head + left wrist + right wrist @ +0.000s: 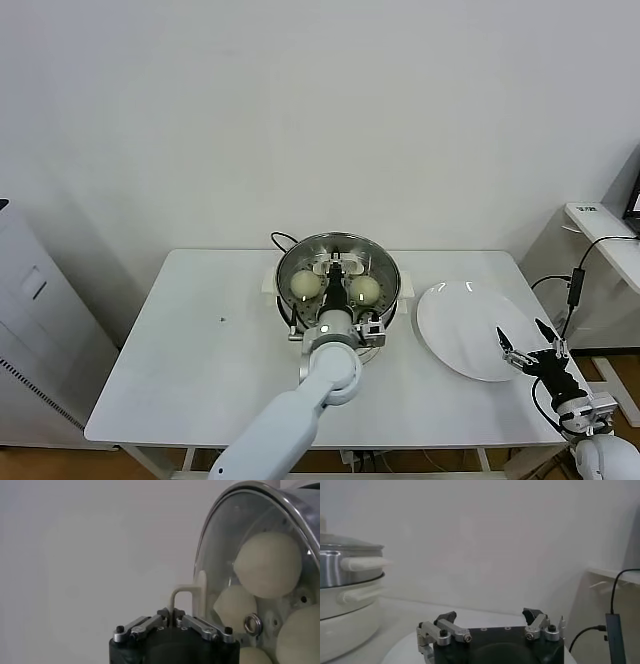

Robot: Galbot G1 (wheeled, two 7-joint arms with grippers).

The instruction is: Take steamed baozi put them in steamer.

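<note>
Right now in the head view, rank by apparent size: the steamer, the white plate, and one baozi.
1. Steamer and white plate: they look about alike across, so I won't rank one above the other.
2. Baozi, seen through the lid: clearly smallest.

Three camera views of one tabletop: one from above, two from the wrists.

The head view looks forward and down from high up, taking in the whole white table (200, 340), the steamer (338, 262) near its far edge, the white plate (470, 330) to the robot's right, and the wall behind. The left wrist view sits very close against the glass lid (225, 555), looking across the left gripper (175, 615) at the lid's cream handle (187, 592) and the baozi (269, 565) behind the glass. The right wrist view sits low, near table height, looking sideways past the right gripper (492, 622) toward the wall. All three views share the steamer.
</note>
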